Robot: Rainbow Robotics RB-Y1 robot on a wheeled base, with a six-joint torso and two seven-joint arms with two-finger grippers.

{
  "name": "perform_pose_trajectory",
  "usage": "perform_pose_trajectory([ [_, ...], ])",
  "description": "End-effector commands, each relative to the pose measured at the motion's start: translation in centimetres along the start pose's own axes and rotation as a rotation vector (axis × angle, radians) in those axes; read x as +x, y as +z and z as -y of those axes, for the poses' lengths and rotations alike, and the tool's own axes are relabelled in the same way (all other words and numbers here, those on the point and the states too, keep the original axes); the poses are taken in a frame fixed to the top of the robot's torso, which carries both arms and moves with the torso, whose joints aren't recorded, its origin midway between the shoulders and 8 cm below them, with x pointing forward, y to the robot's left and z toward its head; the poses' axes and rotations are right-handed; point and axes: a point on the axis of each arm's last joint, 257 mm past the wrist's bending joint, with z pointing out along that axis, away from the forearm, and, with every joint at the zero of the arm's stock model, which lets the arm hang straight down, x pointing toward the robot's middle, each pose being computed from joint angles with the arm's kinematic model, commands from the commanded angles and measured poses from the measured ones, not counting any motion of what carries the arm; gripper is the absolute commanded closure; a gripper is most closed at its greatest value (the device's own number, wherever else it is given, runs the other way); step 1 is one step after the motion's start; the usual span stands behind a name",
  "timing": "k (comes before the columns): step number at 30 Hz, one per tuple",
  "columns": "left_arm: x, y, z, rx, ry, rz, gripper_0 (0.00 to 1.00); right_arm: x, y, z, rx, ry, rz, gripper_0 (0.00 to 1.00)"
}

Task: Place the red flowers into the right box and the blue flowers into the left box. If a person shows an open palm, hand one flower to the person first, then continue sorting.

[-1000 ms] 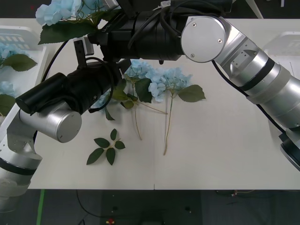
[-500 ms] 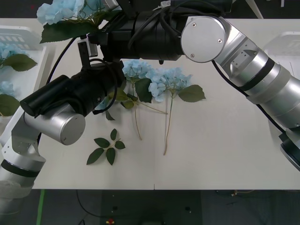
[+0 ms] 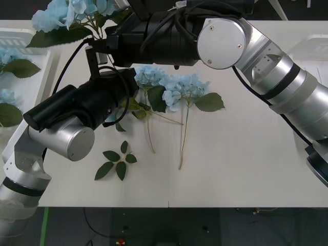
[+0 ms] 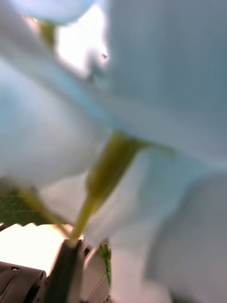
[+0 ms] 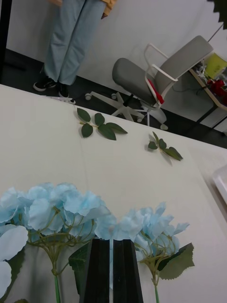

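Note:
My right arm reaches across to the far left. Its gripper (image 4: 81, 258) is opening around the stem of a blue flower whose pale head (image 3: 64, 11) hangs near the table's far left edge, beside the left box (image 3: 23, 38). That box holds more blue flowers (image 3: 6, 54). Two blue flowers (image 3: 151, 76) (image 3: 184, 88) lie mid-table, stems toward me. My left gripper (image 5: 112, 248) is shut on nothing, just short of their heads (image 5: 61, 208). The right box (image 3: 312, 47) sits at the right edge. The red flowers are on a side table in the background.
A loose green leaf sprig (image 3: 117, 162) lies near the front of the table. Two more sprigs (image 5: 97, 128) (image 5: 163, 147) lie by the far edge. The right arm's bulky links (image 3: 220, 36) hang over the table's middle and back.
The held blue flower has moved left toward the left box. My left arm has shifted slightly right.

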Motion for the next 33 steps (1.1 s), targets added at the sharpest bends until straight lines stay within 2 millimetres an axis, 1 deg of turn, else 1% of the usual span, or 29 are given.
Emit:
perform_pose_trajectory([
  [1,1.0,-0.5,0.2,0.006,-0.071,0.000,1.00,-2.9,-0.1,-0.4,-0.007,-0.038,0.032,0.26],
  [2,0.9,-0.5,0.2,0.006,-0.068,0.002,1.00,-2.9,-0.1,-0.5,-0.009,-0.037,0.032,0.25],
  [4,1.0,-0.8,-0.5,-0.004,-0.063,-0.003,1.00,-2.8,-0.1,-0.5,-0.008,-0.039,0.029,0.21],
  [6,0.9,-1.2,-1.5,-0.018,-0.061,-0.003,1.00,-2.8,-0.2,-0.5,-0.009,-0.042,0.030,0.15],
  [7,0.8,-1.4,-2.0,-0.026,-0.060,-0.003,1.00,-2.9,-0.2,-0.5,-0.010,-0.040,0.032,0.14],
  [10,-0.5,-2.5,-5.0,-0.067,-0.065,0.007,1.00,-2.8,-0.3,-0.3,-0.009,-0.038,0.029,0.11],
  [13,-2.0,-4.0,-8.6,-0.120,-0.130,-0.011,1.00,-2.4,-0.7,-0.2,-0.014,-0.029,0.015,0.09],
  [14,-2.3,-4.3,-9.2,-0.132,-0.145,-0.017,1.00,-2.4,-0.7,-0.2,-0.016,-0.029,0.011,0.08],
  [15,-3.1,-5.1,-11.0,-0.163,-0.174,-0.026,1.00,-2.2,-0.8,-0.1,-0.017,-0.026,0.002,0.07],
  [16,-3.8,-5.7,-12.2,-0.186,-0.190,-0.035,1.00,-2.0,-1.0,-0.1,-0.019,-0.027,-0.006,0.07],
  [17,-4.6,-6.8,-14.1,-0.229,-0.213,-0.059,1.00,-1.6,-1.1,0.0,-0.022,-0.023,-0.016,0.07],
  [18,-5.1,-7.6,-15.3,-0.261,-0.233,-0.085,1.00,-1.4,-1.3,0.1,-0.023,-0.020,-0.024,0.06],
  [19,-5.4,-8.2,-16.1,-0.281,-0.241,-0.099,1.00,-1.3,-1.3,0.1,-0.025,-0.019,-0.028,0.06],
  [20,-6.1,-9.5,-17.6,-0.327,-0.262,-0.139,1.00,-0.9,-1.7,0.2,-0.027,-0.017,-0.045,0.06],
  [22,-6.3,-11.3,-19.4,-0.389,-0.280,-0.194,1.00,-0.5,-2.0,0.4,-0.028,-0.009,-0.062,0.06],
  [23,-7.0,-13.0,-21.1,-0.451,-0.263,-0.231,1.00,0.0,-2.3,0.6,-0.028,-0.004,-0.082,0.06],
  [25,-7.7,-15.5,-23.2,-0.536,-0.250,-0.281,1.00,1.0,-2.9,0.9,-0.032,0.009,-0.118,0.06],
  [26,-8.3,-17.1,-24.5,-0.590,-0.245,-0.309,1.00,1.8,-3.2,1.0,-0.033,0.022,-0.151,0.06],
  [27,-8.5,-17.9,-25.1,-0.613,-0.244,-0.321,1.00,2.3,-3.5,1.1,-0.031,0.039,-0.170,0.06],
  [29,-9.6,-20.9,-27.8,-0.718,-0.229,-0.372,1.00,4.8,-4.7,1.8,-0.009,0.122,-0.270,0.06],
  [30,-10.3,-22.1,-29.0,-0.760,-0.225,-0.384,1.00,6.0,-5.2,2.2,0.011,0.169,-0.318,0.06],
  [31,-10.5,-22.5,-29.6,-0.778,-0.226,-0.387,1.00,6.6,-5.6,2.5,0.025,0.191,-0.344,0.06],
  [33,-11.8,-24.5,-32.4,-0.852,-0.229,-0.392,1.00,9.0,-6.8,3.2,0.083,0.311,-0.437,0.07],
])
